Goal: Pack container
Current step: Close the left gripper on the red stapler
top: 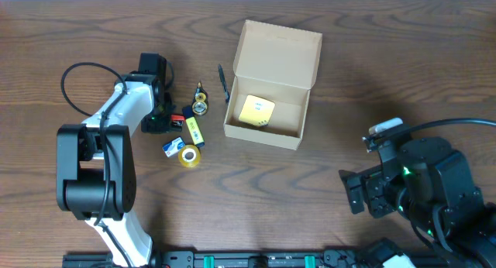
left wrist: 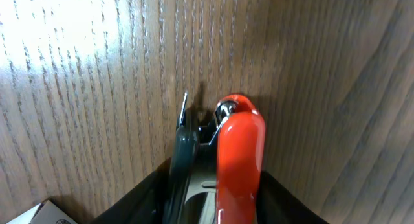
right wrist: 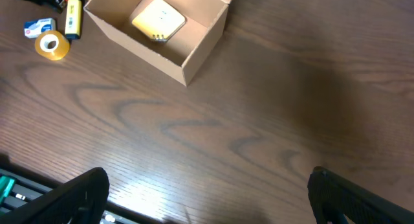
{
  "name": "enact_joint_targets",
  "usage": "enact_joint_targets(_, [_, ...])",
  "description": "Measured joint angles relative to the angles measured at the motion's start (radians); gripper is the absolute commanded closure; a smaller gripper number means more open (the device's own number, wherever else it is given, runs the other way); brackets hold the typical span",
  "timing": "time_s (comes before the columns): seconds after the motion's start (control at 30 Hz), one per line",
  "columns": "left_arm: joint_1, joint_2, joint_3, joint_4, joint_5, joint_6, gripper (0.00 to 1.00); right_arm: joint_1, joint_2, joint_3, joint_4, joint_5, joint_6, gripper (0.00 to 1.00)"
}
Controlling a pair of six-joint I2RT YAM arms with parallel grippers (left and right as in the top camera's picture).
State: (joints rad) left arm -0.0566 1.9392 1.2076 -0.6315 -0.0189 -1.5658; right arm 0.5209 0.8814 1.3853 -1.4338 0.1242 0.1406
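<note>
I count one cardboard box [top: 279, 55], one yellow pad [top: 256, 111], one tape roll [top: 188, 156], one highlighter [top: 193, 130], one pen [top: 223, 84], one red stapler [left wrist: 239, 153].

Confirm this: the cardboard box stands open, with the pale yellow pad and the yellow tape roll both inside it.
Wrong on the tape roll: the overhead view shows it on the table, left of the cardboard box. The box does stand open, with only the pale yellow pad inside.

Open tan container [top: 277, 55] (pale yellow pad [top: 256, 111] inside), pen [top: 223, 84] and tape roll [top: 188, 156] to its left
</note>
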Motion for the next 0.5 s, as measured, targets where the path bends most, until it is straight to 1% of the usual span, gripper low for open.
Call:
enact_joint_targets(0.13, [0.002,0.0,0.0,0.001,0.016,0.0,0.6,0.0,0.0,0.0,0.0,0.0,0.0,0.01])
enact_joint_targets(0.23, [0.003,0.0,0.0,-0.001,0.023,-0.001,0.66,0.0,0.0,0.0,0.0,0.0,0.0,0.01])
enact_joint_targets(0.3, [0.003,0.0,0.003,-0.012,0.032,-0.004,0.72,0.0,0.0,0.0,0.0,0.0,0.0,0.01])
enact_joint_targets(0.37, [0.003,0.0,0.011,-0.035,0.04,-0.003,0.73,0.0,0.0,0.0,0.0,0.0,0.0,0.01])
enact_joint_targets(0.5, [0.002,0.009,0.031,-0.097,0.042,-0.001,0.8,0.0,0.0,0.0,0.0,0.0,0.0,0.01])
